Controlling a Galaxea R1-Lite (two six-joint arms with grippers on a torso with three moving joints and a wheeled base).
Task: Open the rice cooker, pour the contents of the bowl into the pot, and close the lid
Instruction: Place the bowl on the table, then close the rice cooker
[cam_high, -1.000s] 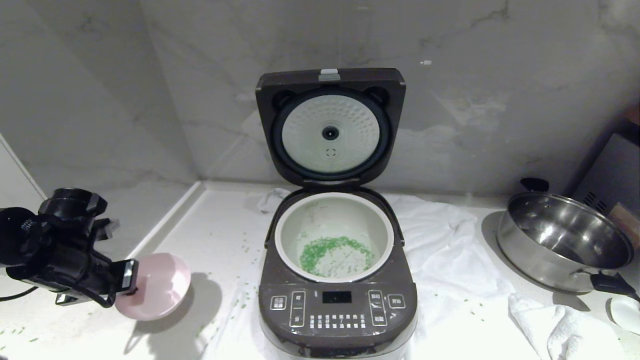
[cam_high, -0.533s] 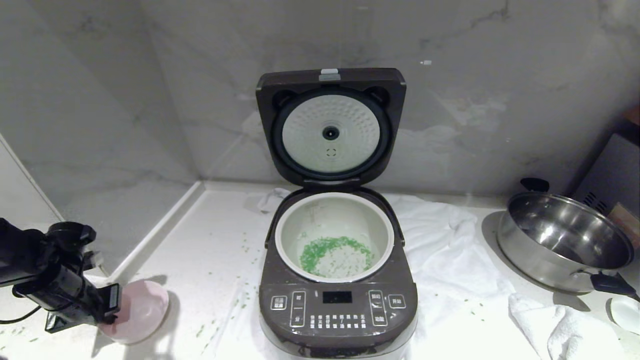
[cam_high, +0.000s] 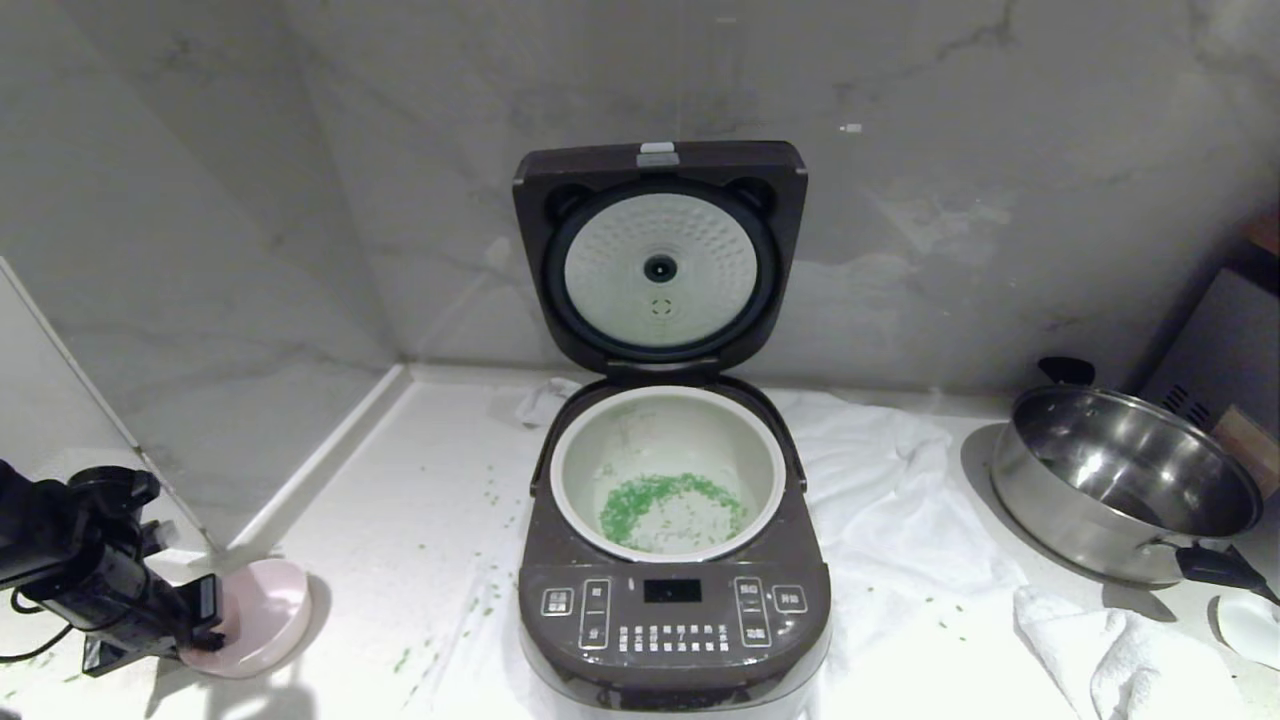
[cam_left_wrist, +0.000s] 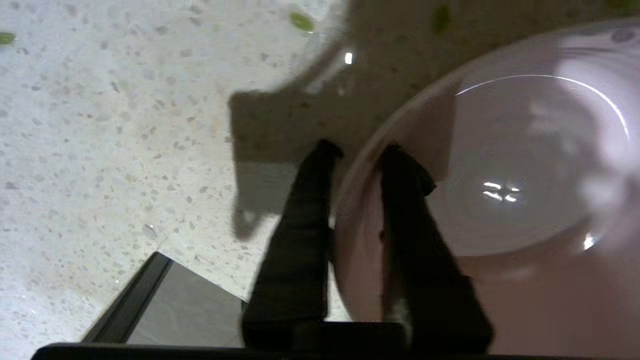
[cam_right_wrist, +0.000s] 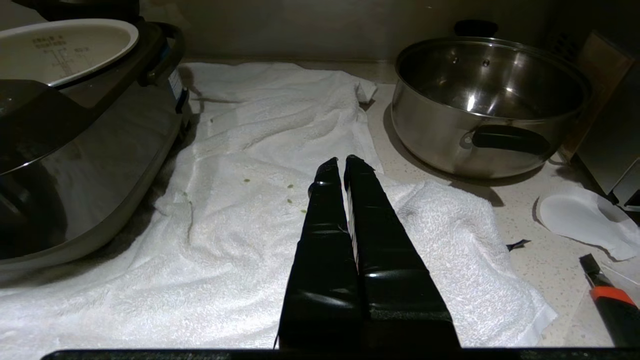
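Note:
The rice cooker (cam_high: 675, 620) stands in the middle of the counter with its lid (cam_high: 660, 270) swung up against the wall. Inside, the pale pot (cam_high: 560, 470) holds a patch of green bits (cam_high: 640, 500). At the front left the pink bowl (cam_high: 262, 615) rests upright on the counter, and its inside (cam_left_wrist: 500, 165) looks empty. My left gripper (cam_high: 205, 620) (cam_left_wrist: 362, 150) straddles the bowl's rim, slightly open, with one finger inside and one outside. My right gripper (cam_right_wrist: 345, 162) hangs shut and empty over the white towel, right of the cooker (cam_right_wrist: 75, 150).
A steel pan (cam_high: 1120, 490) with black handles stands at the right. A white towel (cam_high: 900, 480) lies under and beside the cooker. A white spoon rest (cam_high: 1250, 625) sits at the far right edge. Loose green bits dot the counter. Marble walls close the back and left.
My left arm came down and toward the front left with the bowl, which now sits on the counter. The fingers have eased apart on its rim. The right arm stayed still.

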